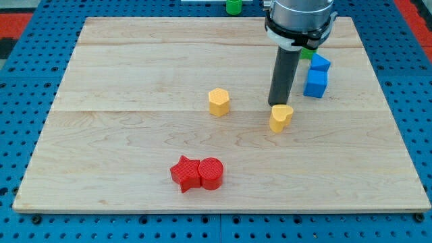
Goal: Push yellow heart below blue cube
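The yellow heart [281, 117] lies right of the board's middle. My tip [278, 104] stands just above it in the view, touching or almost touching its top edge. The blue cube [315, 83] sits up and to the right of the heart. A second blue block [319, 63] lies right above the cube, touching it.
A yellow hexagon [219, 102] lies left of the heart. A red star [185, 173] and a red cylinder [210, 173] touch each other near the view's bottom. A green block [233, 7] sits off the board's top edge; another green block [308, 52] peeks out behind the arm.
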Motion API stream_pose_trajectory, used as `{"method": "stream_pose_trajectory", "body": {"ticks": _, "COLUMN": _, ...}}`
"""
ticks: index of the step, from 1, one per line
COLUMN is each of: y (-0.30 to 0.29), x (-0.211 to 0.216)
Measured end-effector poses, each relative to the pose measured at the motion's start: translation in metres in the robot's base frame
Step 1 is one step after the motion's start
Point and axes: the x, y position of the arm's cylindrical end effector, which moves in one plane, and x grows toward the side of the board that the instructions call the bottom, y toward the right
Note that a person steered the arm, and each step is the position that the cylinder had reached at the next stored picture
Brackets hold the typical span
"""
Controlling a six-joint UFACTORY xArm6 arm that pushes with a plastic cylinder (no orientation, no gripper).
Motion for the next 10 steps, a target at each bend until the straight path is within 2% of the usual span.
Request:
{"method": "stream_pose_trajectory", "body": {"ticks": 1, "y": -0.027, "x": 0.018}}
{"method": "stream_pose_trajectory", "body": {"ticks": 2, "y": -0.016, "x": 0.049}}
{"method": "stream_pose_trajectory", "body": {"ticks": 3, "y": 0.033, "x": 0.042}}
{"method": "stream_pose_trajectory", "body": {"ticks": 4, "y": 0.056, "x": 0.037}}
{"method": "stream_pose_trajectory", "body": {"ticks": 5, "y": -0.011, "x": 0.043}}
{"method": "stream_pose_trajectory", "body": {"ticks": 6, "y": -0.032, "x": 0.008}}
{"method": "stream_pose_trajectory", "body": {"ticks": 9, "y": 0.039, "x": -0.047}}
{"method": "stream_pose_trajectory", "body": {"ticks": 10, "y": 0.048, "x": -0.047}}
